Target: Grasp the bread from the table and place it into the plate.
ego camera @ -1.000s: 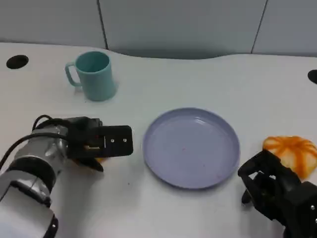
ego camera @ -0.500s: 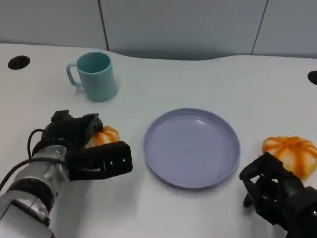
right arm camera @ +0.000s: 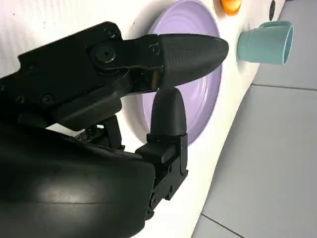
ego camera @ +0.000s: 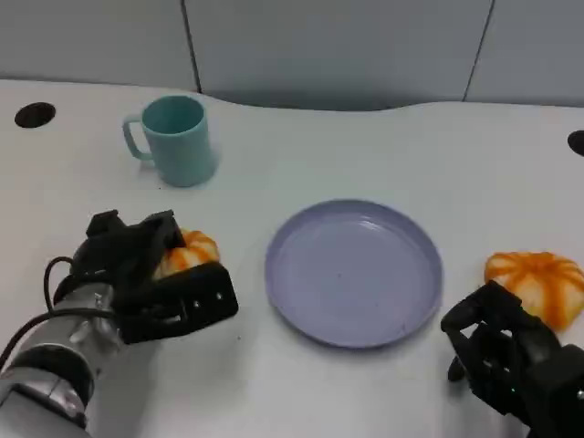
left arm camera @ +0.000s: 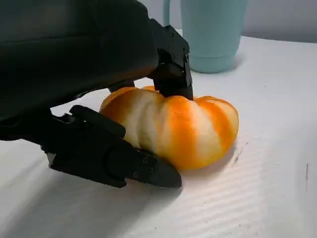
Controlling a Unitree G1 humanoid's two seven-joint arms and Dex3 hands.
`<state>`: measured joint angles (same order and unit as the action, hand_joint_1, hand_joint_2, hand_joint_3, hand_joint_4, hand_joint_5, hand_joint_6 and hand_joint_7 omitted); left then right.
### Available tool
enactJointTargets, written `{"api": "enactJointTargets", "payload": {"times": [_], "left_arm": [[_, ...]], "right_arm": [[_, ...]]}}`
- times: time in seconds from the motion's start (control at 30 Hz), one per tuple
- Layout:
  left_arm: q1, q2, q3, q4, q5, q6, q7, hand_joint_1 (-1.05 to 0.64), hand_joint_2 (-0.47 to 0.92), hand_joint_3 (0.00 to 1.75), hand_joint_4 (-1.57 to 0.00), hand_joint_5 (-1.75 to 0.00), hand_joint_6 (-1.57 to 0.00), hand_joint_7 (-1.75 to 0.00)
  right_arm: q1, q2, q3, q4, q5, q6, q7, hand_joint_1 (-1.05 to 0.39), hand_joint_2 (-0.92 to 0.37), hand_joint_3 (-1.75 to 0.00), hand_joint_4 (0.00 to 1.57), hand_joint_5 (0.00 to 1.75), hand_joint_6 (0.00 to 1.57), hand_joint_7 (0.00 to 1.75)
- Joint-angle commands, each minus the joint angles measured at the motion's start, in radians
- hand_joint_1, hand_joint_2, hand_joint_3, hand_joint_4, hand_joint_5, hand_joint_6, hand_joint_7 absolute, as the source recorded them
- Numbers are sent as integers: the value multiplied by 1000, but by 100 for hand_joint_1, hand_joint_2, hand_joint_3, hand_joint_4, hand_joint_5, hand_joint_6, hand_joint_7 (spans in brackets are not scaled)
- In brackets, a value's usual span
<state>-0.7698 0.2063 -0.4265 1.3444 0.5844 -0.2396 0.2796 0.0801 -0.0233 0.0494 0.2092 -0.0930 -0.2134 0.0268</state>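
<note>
Much of the bread (ego camera: pixel 187 252) at the left of the head view is hidden behind the black left hand (ego camera: pixel 151 278), so only an orange-and-cream lobe peeks out above the fingers; the left wrist view shows it far better (left arm camera: pixel 173 126), a rounded, pumpkin-like bun with soft ridged stripes, resting on the white tabletop (ego camera: pixel 383 155), with one finger (left arm camera: pixel 114 158) lying along its base and another pressing its top, so the left hand (left arm camera: pixel 99 89) is closed around it. The plate (ego camera: pixel 354 271), a smooth, round lavender dish with a shallow raised rim, sits at the centre of the head view, apart from the bread. At the lower right the right hand (ego camera: pixel 511 360) is cut off by the frame edge; its fingers are curled in and hold nothing. Just above it lies a second striped bun (ego camera: pixel 538 283), partly covered by the hand. A matte teal mug (ego camera: pixel 173 139) with a handle stands in the upper left. The right wrist view is crowded by glossy black fingers (right arm camera: pixel 163 54), beyond which the plate (right arm camera: pixel 203 94) and the mug (right arm camera: pixel 265 42) appear.
</note>
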Motion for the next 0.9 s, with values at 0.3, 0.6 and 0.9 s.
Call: {"api": "enactJointTargets", "payload": {"times": [0.3, 0.6, 0.9], "left_arm": [[39, -60, 415, -100, -487, -259, -402, -20, 87, 10, -80, -175, -60, -175], [9, -89, 422, -265, -544, -341, -605, -17, 89, 7, -79, -175, -58, -175], [-108, -168, 246, -206, -337, -376, -507, -15, 86, 4, -83, -175, -66, -175]], "right_arm": [[-19, 9, 4, -1, -14, 34, -28, -27, -92, -41, 58, 175, 36, 174], [-45, 12, 9, 16, -10, 52, -21, -26, -92, -42, 57, 175, 37, 174], [-73, 2, 8, 86, -12, -18, -14, -28, -92, -41, 60, 175, 39, 175]]}}
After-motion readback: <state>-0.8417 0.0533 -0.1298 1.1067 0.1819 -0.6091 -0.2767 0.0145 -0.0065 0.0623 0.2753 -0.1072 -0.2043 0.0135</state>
